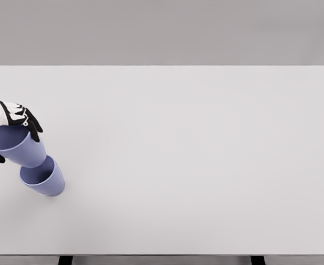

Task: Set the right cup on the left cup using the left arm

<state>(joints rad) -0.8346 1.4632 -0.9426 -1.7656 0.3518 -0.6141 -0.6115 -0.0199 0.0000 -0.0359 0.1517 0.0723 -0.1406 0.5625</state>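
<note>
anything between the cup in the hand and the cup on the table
Nothing: in the head view the held cup, gripped by the left hand, has its base already at the mouth of the lower cup.

We only get part of the left hand (pixel 7 118), since its arm is chopped off by the left edge. The upper periwinkle plastic cup (pixel 17 144) covers part of the lower periwinkle cup's (pixel 47 181) rim.

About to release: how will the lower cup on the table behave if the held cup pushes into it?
The lower cup looks small and thin-walled, so probably light and easily shoved. It stands upright, but it may tip or roll. The held cup, in the left hand, enters about upright, which should push mostly downward.
</note>
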